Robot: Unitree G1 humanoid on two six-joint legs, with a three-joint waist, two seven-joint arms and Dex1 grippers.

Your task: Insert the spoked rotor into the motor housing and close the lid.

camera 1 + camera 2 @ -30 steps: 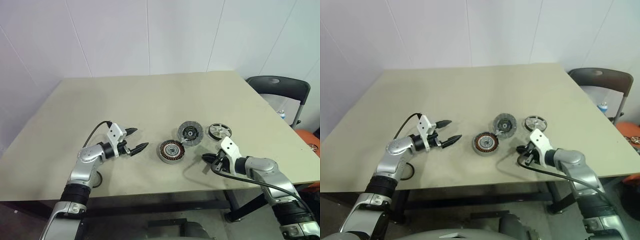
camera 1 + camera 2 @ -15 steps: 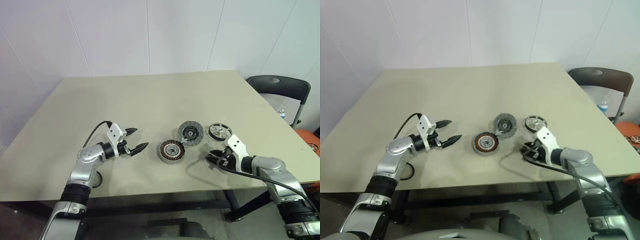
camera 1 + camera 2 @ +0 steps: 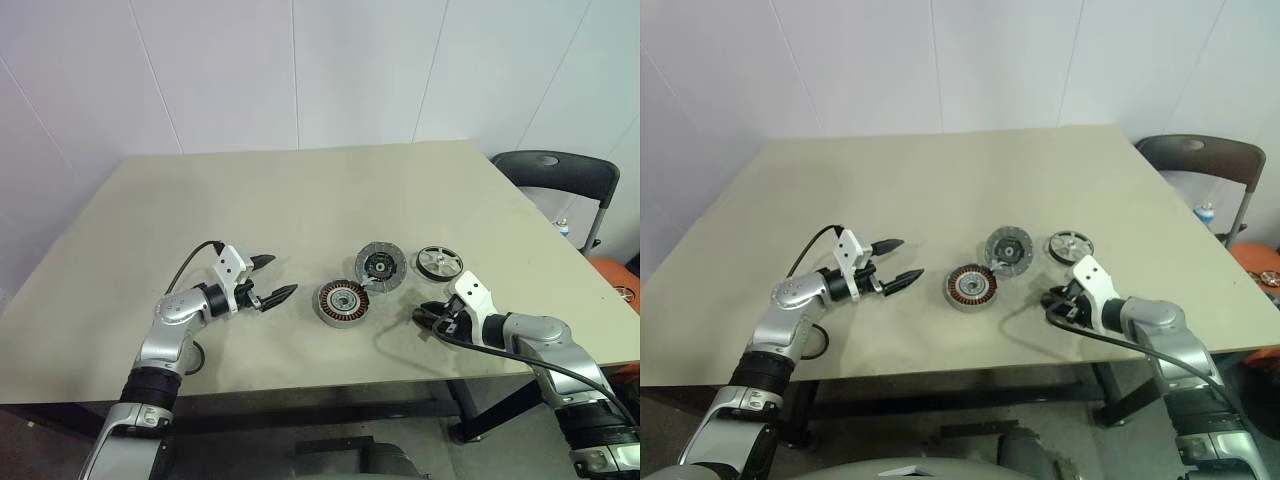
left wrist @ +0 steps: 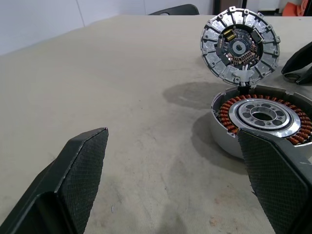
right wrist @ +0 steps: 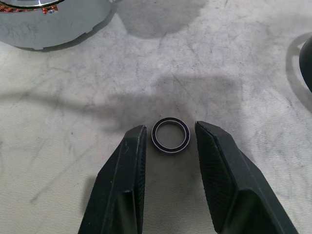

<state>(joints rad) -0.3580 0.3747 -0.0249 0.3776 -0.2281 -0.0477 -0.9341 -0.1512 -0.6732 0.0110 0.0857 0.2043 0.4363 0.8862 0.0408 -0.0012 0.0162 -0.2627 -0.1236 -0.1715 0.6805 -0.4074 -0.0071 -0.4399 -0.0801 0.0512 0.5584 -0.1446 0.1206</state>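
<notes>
We see a beige table (image 3: 300, 190) with the motor housing (image 3: 342, 302) lying flat near its front edge, copper windings around a silver hub facing up. Its round lid (image 3: 380, 265) stands tilted open at the far side of the housing, joined to it at the rim, with the inner face of circuitry and metal segments visible in the left wrist view. To the right of the lid, apart from it, the spoked rotor (image 3: 439, 262) lies flat on the table. Our left hand (image 3: 272, 279) hovers just above the table to the left of the housing, its two black fingers spread wide and holding nothing, pointing toward the housing. Our right hand (image 5: 167, 134) is low over the table to the right of the housing and nearer than the rotor; its fingers are partly apart, and a small dark ring (image 5: 170, 135) lies flat on the table between their tips, not clamped.
</notes>
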